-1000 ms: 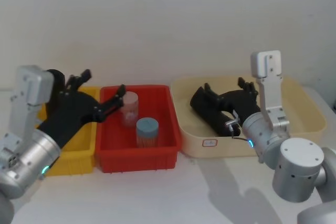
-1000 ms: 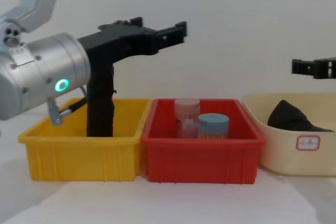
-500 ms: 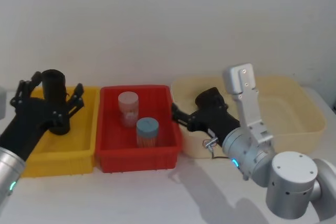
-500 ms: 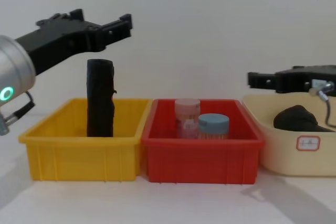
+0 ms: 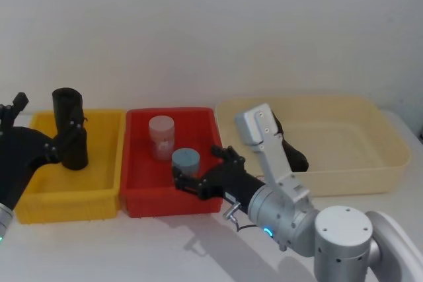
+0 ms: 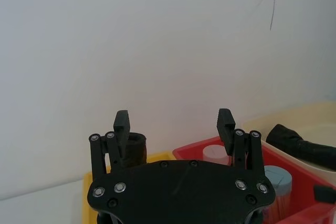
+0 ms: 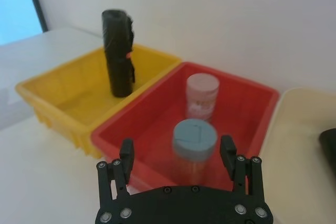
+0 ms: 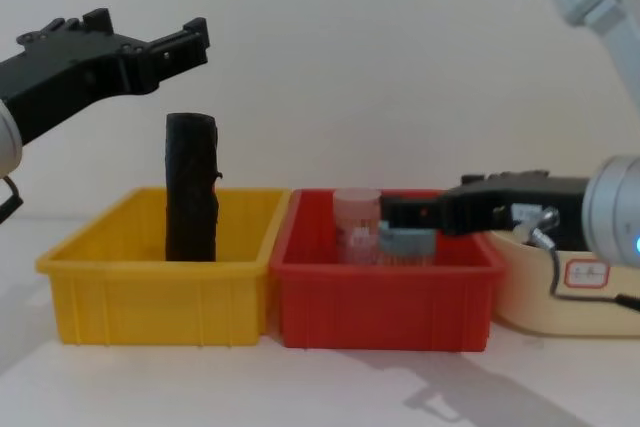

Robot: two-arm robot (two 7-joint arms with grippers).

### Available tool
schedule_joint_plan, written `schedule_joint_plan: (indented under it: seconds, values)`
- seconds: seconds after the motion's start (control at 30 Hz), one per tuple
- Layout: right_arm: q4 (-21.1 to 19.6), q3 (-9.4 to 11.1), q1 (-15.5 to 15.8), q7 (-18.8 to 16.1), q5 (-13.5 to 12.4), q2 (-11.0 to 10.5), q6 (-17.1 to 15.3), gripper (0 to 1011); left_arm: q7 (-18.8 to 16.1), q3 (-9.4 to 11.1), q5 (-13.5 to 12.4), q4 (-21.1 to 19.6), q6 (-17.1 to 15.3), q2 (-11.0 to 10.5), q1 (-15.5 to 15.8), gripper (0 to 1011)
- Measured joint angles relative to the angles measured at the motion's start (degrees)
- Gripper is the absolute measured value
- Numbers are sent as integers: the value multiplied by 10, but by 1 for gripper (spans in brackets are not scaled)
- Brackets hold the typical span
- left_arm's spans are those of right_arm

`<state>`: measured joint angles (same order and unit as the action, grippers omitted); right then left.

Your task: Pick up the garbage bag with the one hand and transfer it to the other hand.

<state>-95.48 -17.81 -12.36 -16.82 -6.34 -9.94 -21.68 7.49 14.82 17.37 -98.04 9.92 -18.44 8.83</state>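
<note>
The garbage bag (image 5: 69,130), a tall black roll with a small red mark on its side (image 7: 119,51), stands upright and free in the yellow bin (image 5: 66,199). My left gripper (image 5: 36,127) hangs open just left of the roll and higher than its top in the chest view (image 8: 150,27), touching nothing. In the left wrist view the roll (image 6: 135,148) shows behind one finger of that gripper (image 6: 174,116). My right gripper (image 5: 201,166) is open and empty over the red bin's front part, close to the blue-lidded jar (image 7: 195,140).
The red bin (image 5: 165,206) holds a pink jar (image 5: 161,135) and the blue-lidded jar (image 5: 186,160). A wrinkled black roll (image 5: 291,153) lies in the beige tub (image 5: 350,179) at the right. A white wall stands close behind the bins.
My left gripper drew back to the left, away from the standing roll. My right arm swung left out of the beige tub to the red bin's front.
</note>
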Motion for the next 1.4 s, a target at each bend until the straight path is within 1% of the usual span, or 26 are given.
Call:
schedule_joint_plan:
  seconds: [0.2, 0.33, 0.8, 1.07, 1.4]
  values:
    - [19, -15, -9, -3, 3, 4, -5, 1001, -5, -4, -2, -4, 3, -1, -6, 1002]
    - [35, -21, -18, 0, 4, 9, -7, 1002, -7, -6, -3, -6, 4, -2, -8, 1001]
    - [71, -19, -48, 18, 0, 25, -2, 1002, -11, -9, -4, -9, 7, -3, -13, 1001]
    - [89, -18, -61, 25, -1, 29, 5, 1001, -11, -9, -4, -10, 7, -3, -13, 1001]
    - [114, -22, -73, 30, 9, 31, 16, 1001, -12, -10, -4, -10, 8, -3, -14, 1001]
